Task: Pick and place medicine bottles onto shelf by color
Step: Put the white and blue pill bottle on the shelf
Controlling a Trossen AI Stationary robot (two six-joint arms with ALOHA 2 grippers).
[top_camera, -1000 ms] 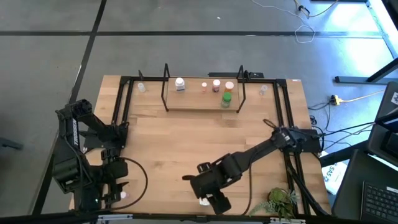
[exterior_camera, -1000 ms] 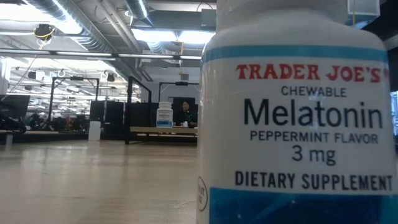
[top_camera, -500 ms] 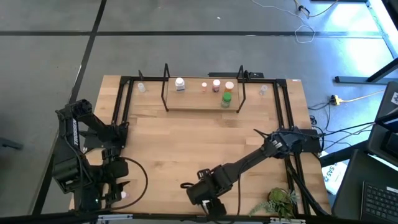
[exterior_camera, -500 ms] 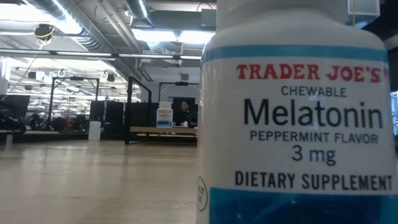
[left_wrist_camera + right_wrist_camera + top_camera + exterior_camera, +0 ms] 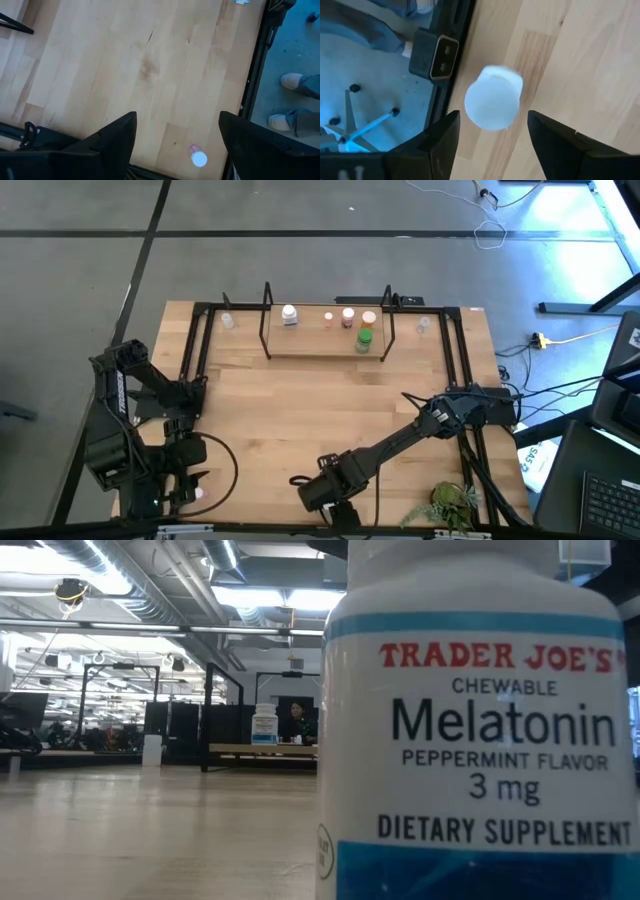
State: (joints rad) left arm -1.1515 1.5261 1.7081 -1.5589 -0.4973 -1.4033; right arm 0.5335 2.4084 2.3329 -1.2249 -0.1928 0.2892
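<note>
Right end effector spread, poised directly above upright white-capped bottle at desk near edge, long axis vertical; left end effector likewise spread, farther off.

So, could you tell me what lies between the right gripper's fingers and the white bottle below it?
Nothing: in the right wrist view the open right gripper hangs over the white-capped bottle, its path clear.

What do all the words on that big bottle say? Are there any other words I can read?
All on the big white bottle close to the low camera:
"TRADER JOE'S"
"CHEWABLE"
"Melatonin"
"PEPPERMINT FLAVOR"
"3 mg"
"DIETARY SUPPLEMENT"
The small round mark at the label's left edge is too small to read.
The far bottle on the shelf has a label, but it is too small to read.
</note>
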